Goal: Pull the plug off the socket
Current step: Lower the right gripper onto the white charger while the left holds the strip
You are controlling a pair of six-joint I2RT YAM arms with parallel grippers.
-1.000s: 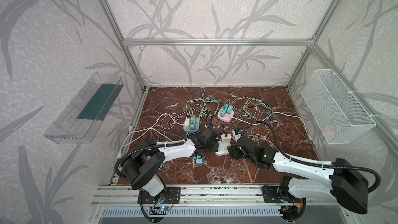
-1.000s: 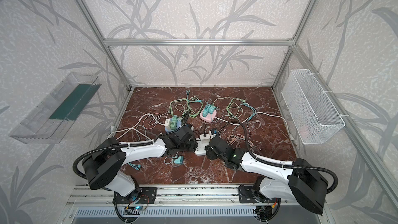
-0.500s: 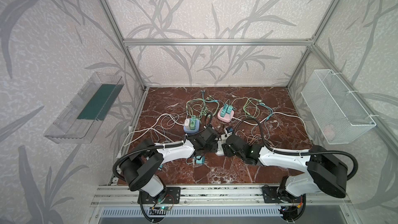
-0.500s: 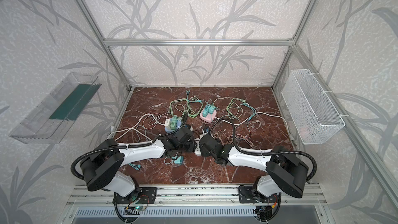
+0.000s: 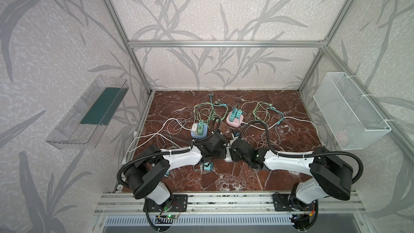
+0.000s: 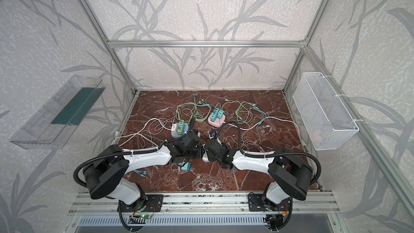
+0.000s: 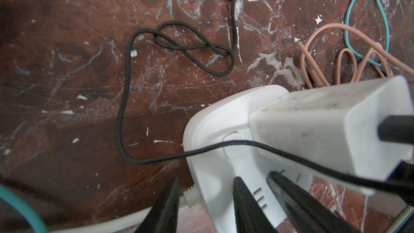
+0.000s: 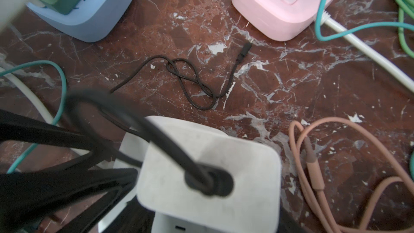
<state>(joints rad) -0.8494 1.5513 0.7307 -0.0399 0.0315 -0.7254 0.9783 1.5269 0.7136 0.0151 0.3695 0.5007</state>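
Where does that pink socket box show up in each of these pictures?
Top view: pink socket box, right of the blue socket box.
Top view: pink socket box, same spot.
Left wrist: not in it.
Right wrist: pink socket box, beyond the knotted black cable.
Landmark: blue socket box, beside it.

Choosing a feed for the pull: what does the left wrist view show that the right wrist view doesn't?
Only left wrist: the button on the white socket and its cord exit. Only right wrist: the blue socket and pink socket. Both: the white plug, its black cable looped on the marble, and the brown cable.
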